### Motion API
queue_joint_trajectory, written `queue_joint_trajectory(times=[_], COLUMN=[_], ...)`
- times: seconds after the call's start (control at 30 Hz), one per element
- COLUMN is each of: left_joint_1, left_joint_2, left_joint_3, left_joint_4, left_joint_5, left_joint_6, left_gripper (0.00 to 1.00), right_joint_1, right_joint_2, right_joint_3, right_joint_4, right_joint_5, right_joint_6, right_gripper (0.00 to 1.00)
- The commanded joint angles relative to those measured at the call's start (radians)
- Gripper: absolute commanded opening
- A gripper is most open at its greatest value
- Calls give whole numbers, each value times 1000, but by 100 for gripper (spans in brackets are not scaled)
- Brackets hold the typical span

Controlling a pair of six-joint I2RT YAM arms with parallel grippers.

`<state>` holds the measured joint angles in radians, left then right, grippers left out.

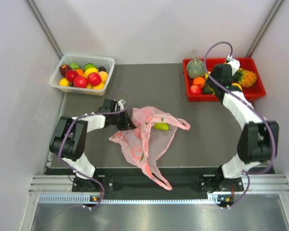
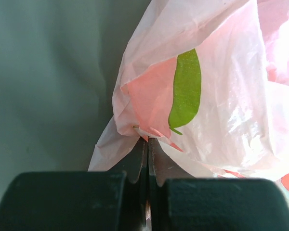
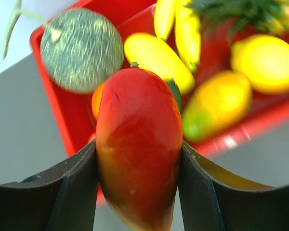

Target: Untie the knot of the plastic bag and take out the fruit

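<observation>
Both pincers are gripping, we are seeing: left pincer (image 2: 147, 142) clenched tight on the plastic bag (image 2: 221, 120), right pincer (image 3: 138, 161) partly spread, grasping a red fruit (image 3: 137, 125) at the red tray (image 3: 58, 120).

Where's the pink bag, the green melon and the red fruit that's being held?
pink bag (image 1: 144, 144), top view, middle of its crumpled body.
green melon (image 3: 82, 50), right wrist view, its rounded side.
red fruit (image 3: 137, 144), right wrist view, its middle.

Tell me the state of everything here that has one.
plastic bag: slack on the table, pinched at one edge.
left end effector: shut on the plastic bag.
right end effector: gripping a red-yellow fruit over the red tray.
green fruit: lying in the bag's folds.
</observation>
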<state>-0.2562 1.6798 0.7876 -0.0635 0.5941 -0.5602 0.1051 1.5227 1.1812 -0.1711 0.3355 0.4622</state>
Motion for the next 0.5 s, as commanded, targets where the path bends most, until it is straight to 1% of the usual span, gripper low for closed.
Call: queue_joint_trajectory(times=[0.0, 0.03, 0.07, 0.1, 0.13, 0.17, 0.23, 0.27, 0.3, 0.4, 0.47], left_joint_1=[-3, -3, -3, -3, -3, -3, -3, -3, -3, -3, -3], left_joint_2=[-34, -34, -35, -38, -38, -42, -45, -43, -46, -45, -55], left_joint_3=[27, 27, 29, 30, 32, 33, 35, 35, 35, 32, 29], left_joint_4=[48, 50, 48, 48, 42, 44, 41, 42, 39, 44, 42], left_joint_5=[42, 42, 42, 44, 46, 47, 49, 50, 49, 53, 59], left_joint_6=[-12, -13, -15, -10, -9, -9, -9, -7, -6, -9, -10], left_gripper=[0, 0, 0, 0, 0, 0, 0, 0, 0, 0, 0], right_joint_1=[-51, -57, -61, -68, -71, -74, -77, -79, -81, -81, -79], right_joint_2=[172, 210, 275, 301, 348, 367, 401, 399, 395, 326, 230], right_joint_3=[208, 245, 306, 336, 363, 421, 468, 500, 508, 486, 421], right_joint_4=[-24, -31, -36, -39, -53, -63, -91, -100, -102, -96, -91], right_joint_5=[-84, -88, -93, -102, -111, -121, -134, -139, -142, -151, -176], right_joint_6=[23, 23, 21, 21, 20, 16, 9, -6, -11, -30, -30], right_gripper=[0, 0, 9, 17, 30, 59, 79, 97, 100, 100, 100])
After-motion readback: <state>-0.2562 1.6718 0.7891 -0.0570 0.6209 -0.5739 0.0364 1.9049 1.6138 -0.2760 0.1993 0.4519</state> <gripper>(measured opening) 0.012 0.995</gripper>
